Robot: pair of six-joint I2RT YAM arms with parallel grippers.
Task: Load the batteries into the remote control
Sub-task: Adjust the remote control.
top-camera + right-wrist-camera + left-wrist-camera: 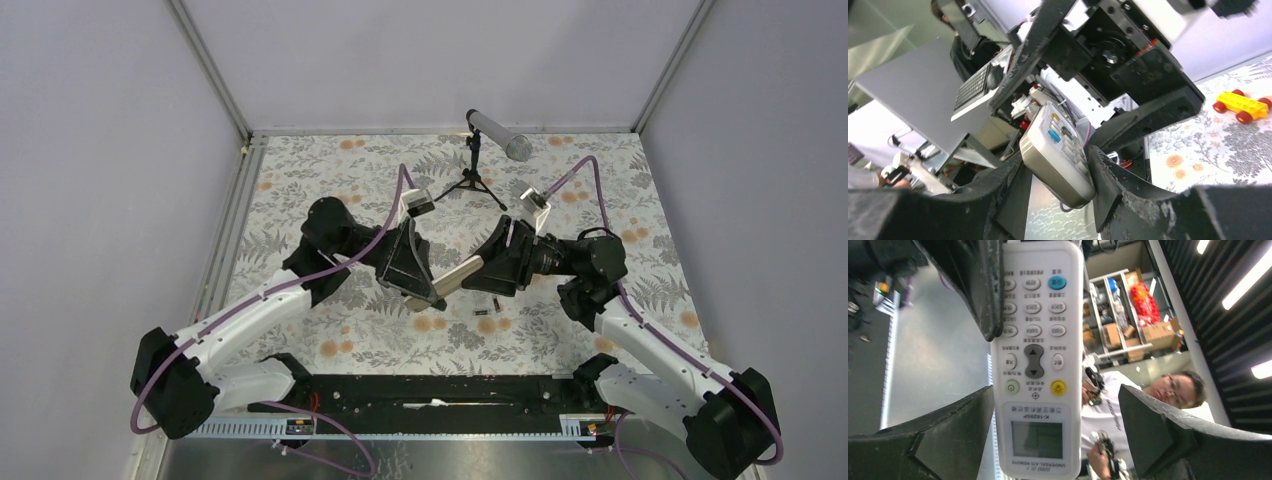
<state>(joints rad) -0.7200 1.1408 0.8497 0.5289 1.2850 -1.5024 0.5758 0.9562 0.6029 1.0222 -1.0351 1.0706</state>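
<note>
The remote control (460, 275) is held above the table between the two arms, beige back up. In the left wrist view its white button face and greenish screen (1040, 360) fill the middle. My right gripper (488, 268) is shut on the button end of the remote (1058, 155). My left gripper (432, 288) is open around the screen end: one finger (948, 440) lies against the remote's edge, and the other finger (1168, 435) stands well apart. Two small dark batteries (484, 312) (495, 300) lie on the table below the right gripper.
A grey tube on a small black tripod (472, 182) stands at the back of the floral table. A yellow toy car with red wheels (1240, 104) sits on the table in the right wrist view. A black rail (430, 392) runs along the near edge.
</note>
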